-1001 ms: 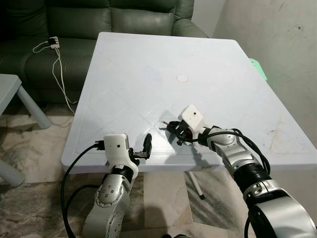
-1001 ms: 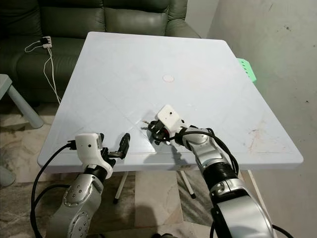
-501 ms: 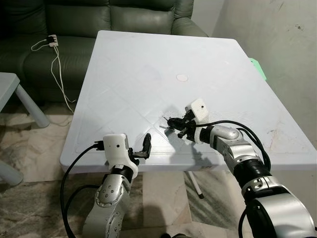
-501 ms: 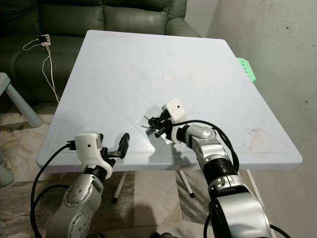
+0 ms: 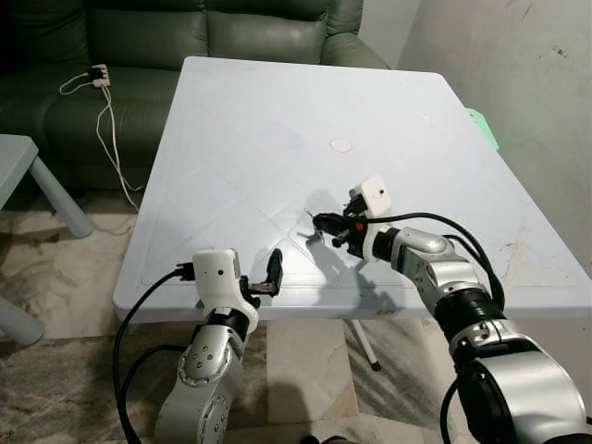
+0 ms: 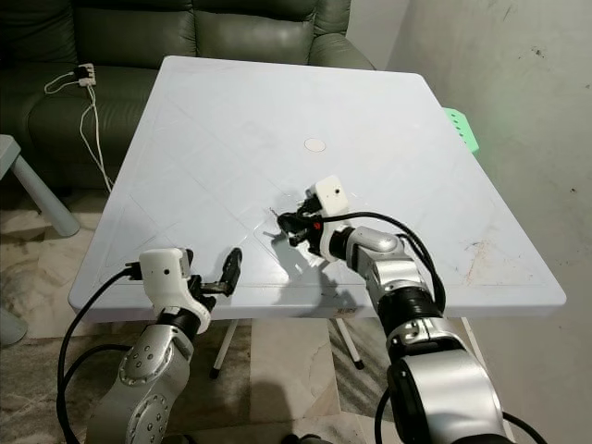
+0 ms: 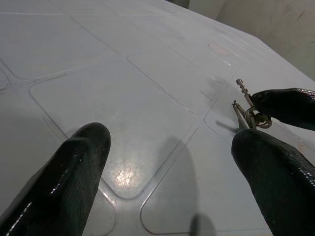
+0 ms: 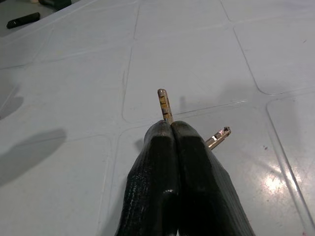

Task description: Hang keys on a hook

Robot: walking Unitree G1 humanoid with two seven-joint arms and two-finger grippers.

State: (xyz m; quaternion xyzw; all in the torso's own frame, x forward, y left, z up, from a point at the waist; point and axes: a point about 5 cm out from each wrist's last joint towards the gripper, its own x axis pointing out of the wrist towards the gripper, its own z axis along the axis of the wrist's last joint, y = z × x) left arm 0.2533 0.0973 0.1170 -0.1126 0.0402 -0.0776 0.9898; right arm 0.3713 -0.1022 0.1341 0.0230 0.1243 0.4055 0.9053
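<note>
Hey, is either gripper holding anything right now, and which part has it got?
The right gripper pinches the keys at their ring end, blades sticking out. The left gripper holds nothing.

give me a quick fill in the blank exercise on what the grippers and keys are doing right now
1. The right gripper has its fingers ____ on the keys.
2. The left gripper hovers near the table's front edge with its fingers ____.
3. The keys are held just above the white ____.
4. Behind the table stands a dark green ____.

Missing words: shut; open; table; sofa
</note>
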